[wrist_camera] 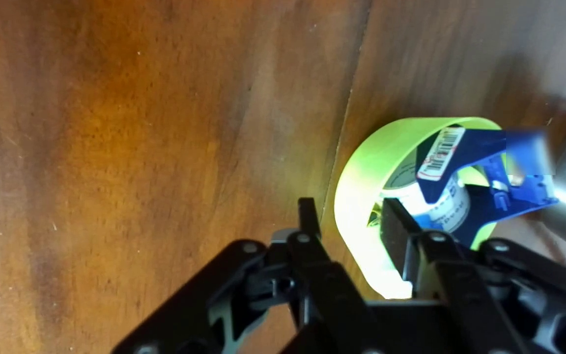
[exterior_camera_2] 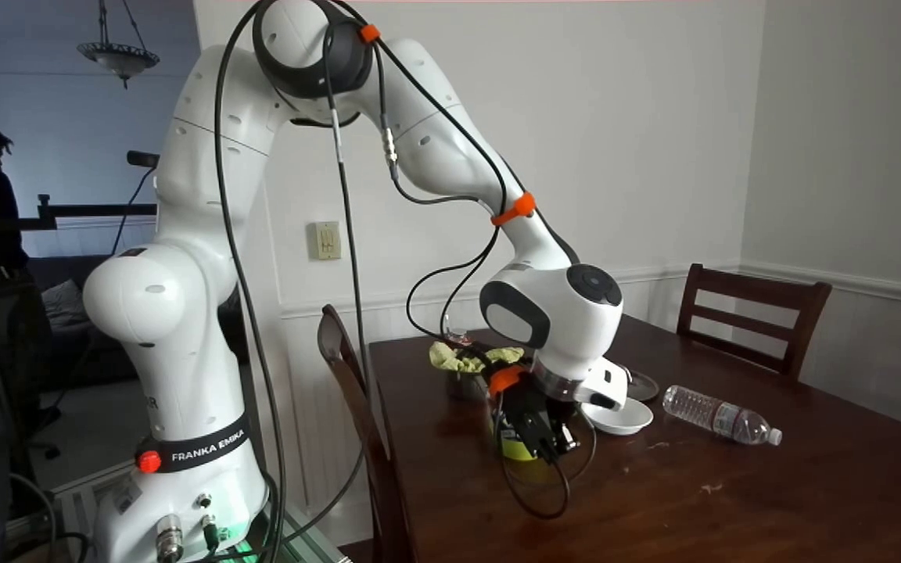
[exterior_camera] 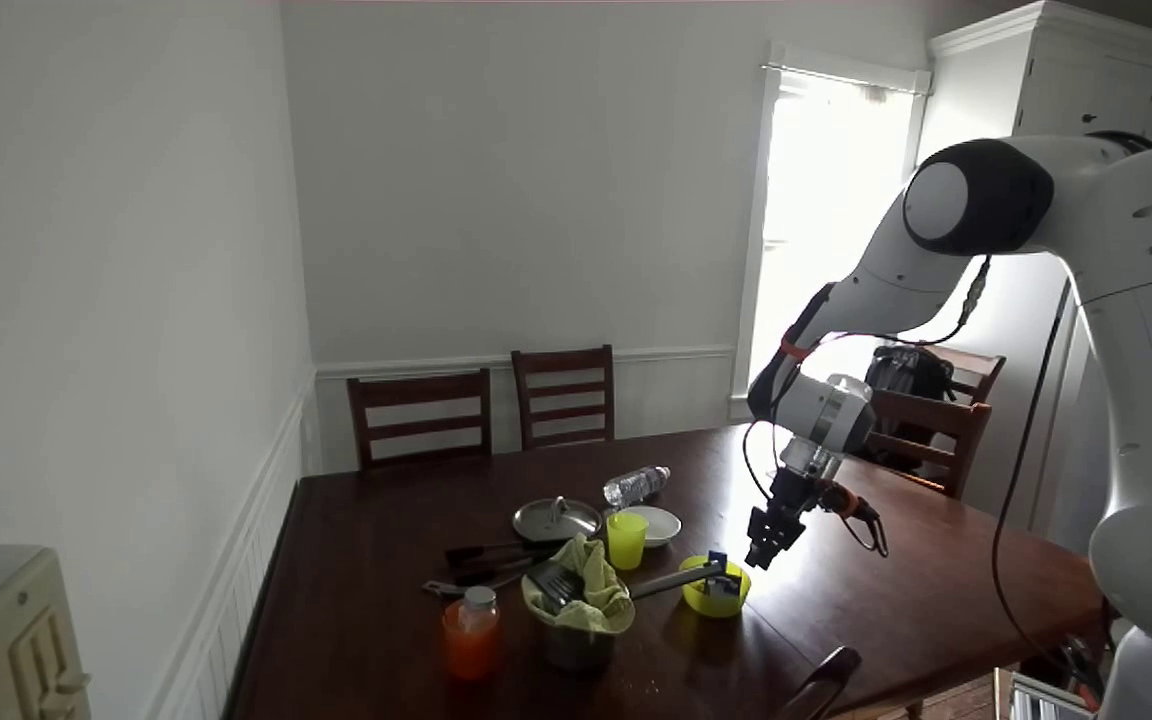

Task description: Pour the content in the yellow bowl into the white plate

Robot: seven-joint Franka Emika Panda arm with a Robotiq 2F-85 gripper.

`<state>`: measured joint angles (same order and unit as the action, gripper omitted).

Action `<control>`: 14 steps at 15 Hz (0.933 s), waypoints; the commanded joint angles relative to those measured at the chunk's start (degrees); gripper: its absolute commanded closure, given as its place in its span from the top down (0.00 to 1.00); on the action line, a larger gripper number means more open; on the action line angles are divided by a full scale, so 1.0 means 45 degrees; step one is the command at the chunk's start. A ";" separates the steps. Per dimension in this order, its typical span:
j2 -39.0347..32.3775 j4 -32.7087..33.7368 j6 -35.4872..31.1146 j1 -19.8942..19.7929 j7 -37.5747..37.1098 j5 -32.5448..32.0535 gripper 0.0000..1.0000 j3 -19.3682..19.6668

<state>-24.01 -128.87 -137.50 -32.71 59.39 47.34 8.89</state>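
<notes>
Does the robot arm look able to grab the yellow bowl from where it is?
Probably yes: the gripper is open, and in the wrist view one side of the yellow bowl shows between its fingers, seemingly unblocked. A blue object sticks out past the opposite side.

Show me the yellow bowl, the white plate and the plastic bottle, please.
Yellow bowl [wrist_camera: 355, 201]: in the wrist view, on its outer wall.
White plate [exterior_camera_2: 624, 415]: in an exterior view, on its inner surface.
Plastic bottle [exterior_camera_2: 720, 417]: in an exterior view, on the middle of its body.
</notes>
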 commanded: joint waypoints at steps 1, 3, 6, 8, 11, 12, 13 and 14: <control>0.0280 -0.0176 0.0193 0.0118 0.0681 0.0731 0.29 0.0016; 0.0111 0.0024 0.0233 0.0295 0.0583 0.0852 0.21 0.0064; -0.0063 0.0203 0.0235 0.0621 0.0370 0.0799 0.25 0.0111; -0.0202 0.0261 0.0188 0.0830 0.0210 0.0700 0.28 0.0154; -0.0381 0.0339 0.0078 0.1009 0.0015 0.0633 0.27 0.0216; -0.0405 0.0354 0.0074 0.1008 -0.0007 0.0648 0.28 0.0239; -0.0422 0.0374 0.0108 0.0972 -0.0049 0.0662 0.27 0.0275; -0.0437 0.0386 0.0107 0.0935 -0.0076 0.0685 0.27 0.0306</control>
<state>-24.59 -128.21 -137.30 -28.80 59.75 49.40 9.23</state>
